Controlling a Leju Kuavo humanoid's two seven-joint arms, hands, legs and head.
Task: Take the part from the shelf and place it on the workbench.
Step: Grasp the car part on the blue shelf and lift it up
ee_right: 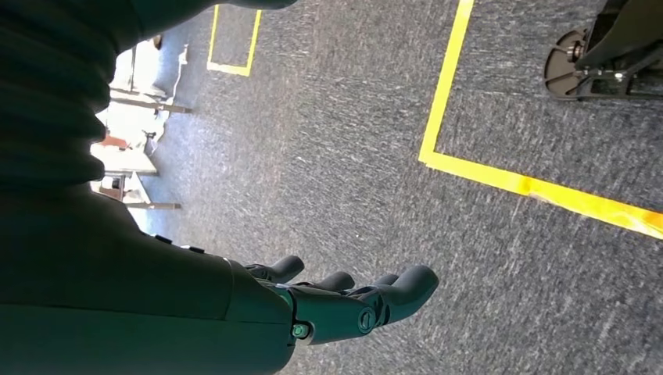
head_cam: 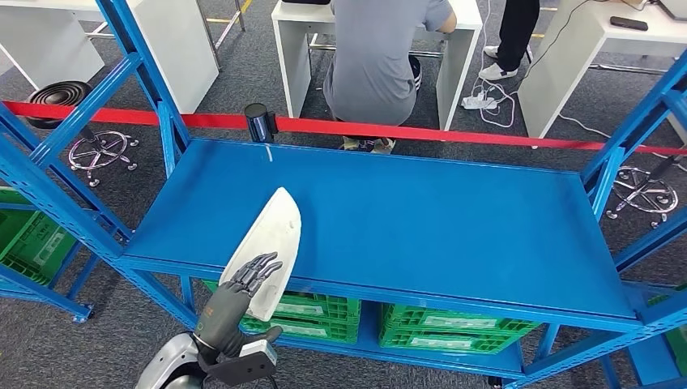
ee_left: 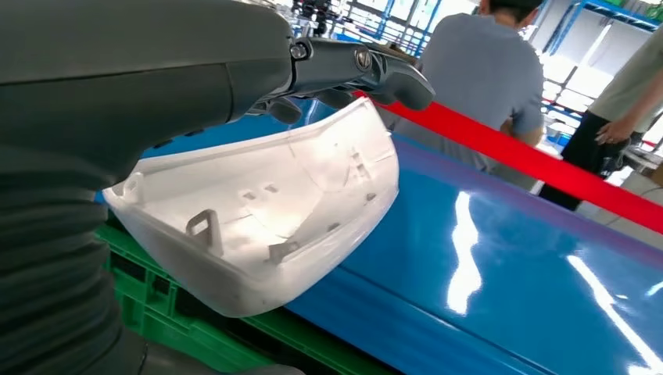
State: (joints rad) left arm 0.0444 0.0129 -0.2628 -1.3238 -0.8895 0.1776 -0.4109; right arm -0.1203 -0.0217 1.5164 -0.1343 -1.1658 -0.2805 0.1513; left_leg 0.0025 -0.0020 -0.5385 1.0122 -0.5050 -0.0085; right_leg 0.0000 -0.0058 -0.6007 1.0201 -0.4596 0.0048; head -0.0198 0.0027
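Your left hand [head_cam: 243, 293] was open around the white part's rim, tip over the blue table's [head_cam: 421, 227] front edge, probably to grasp it; your right hand [ee_right: 344, 301] hung empty, fingers loosely spread.

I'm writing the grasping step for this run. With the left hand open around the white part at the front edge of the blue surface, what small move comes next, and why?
Probably close the left hand on the white part's near end. The left hand is open around its near end while that end overhangs the blue surface's front edge, so nudging it now might tip it off.

text: none legible | labels on green bins [head_cam: 324, 308]: too blurred to read
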